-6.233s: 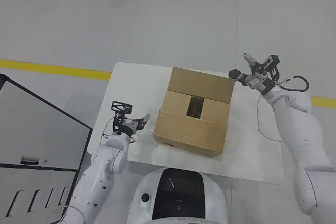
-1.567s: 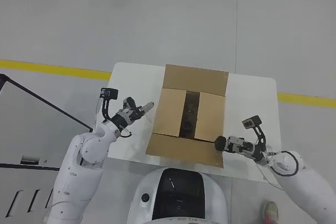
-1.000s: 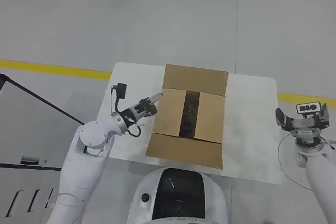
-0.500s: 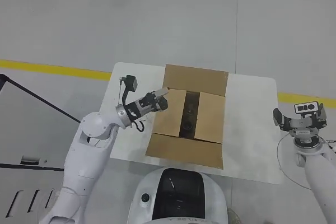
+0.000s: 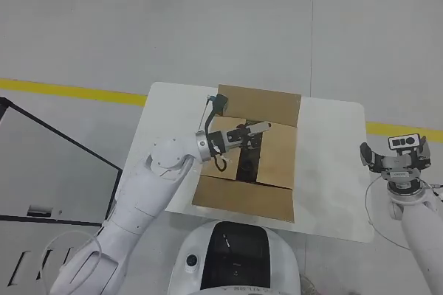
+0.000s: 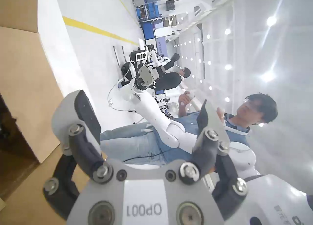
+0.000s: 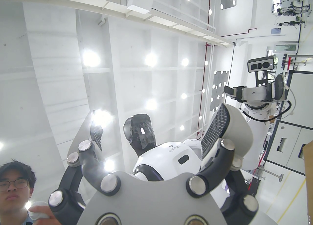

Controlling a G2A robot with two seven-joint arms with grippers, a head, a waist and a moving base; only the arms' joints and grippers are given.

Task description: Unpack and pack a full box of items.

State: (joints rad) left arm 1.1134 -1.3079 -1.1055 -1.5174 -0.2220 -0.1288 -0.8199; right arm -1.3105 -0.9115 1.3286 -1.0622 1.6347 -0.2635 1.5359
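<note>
Over the last half second the left arm has swung inward from the left rim of the box [image 5: 280, 158], and the left claw [image 5: 257, 130] now hangs over the middle of it; the right arm has kept its place out past the right edge. From the left: the white tabletop [image 5: 170, 110] carries the cardboard box near its middle, with the far flap [image 5: 258, 103] and the near flap [image 5: 244, 198] folded outward. The left flap [image 5: 220, 164] and the right flap [image 5: 282, 166] lie nearly level, with a dark slot between them. The items [image 5: 245, 164] sit down in that slot, too shadowed to make out. In the left wrist view the left claw [image 6: 144, 111] is spread wide and holds nothing, and the box [image 6: 22, 64] shows beside it. The coming move turns on that slot. Its long axis runs from the robot's side toward the far side of the tabletop, and the left claw sits above its far end, so the contents lie below it and a little back toward the robot. To reach them, I judge, the fingers must tip down and line up along the gap between the two flaps. The right claw [image 5: 393, 157] is well apart from the box, off the tabletop's right edge. In its own wrist view the right claw [image 7: 156, 125] is spread and empty, so the left arm is much the nearer.
</note>
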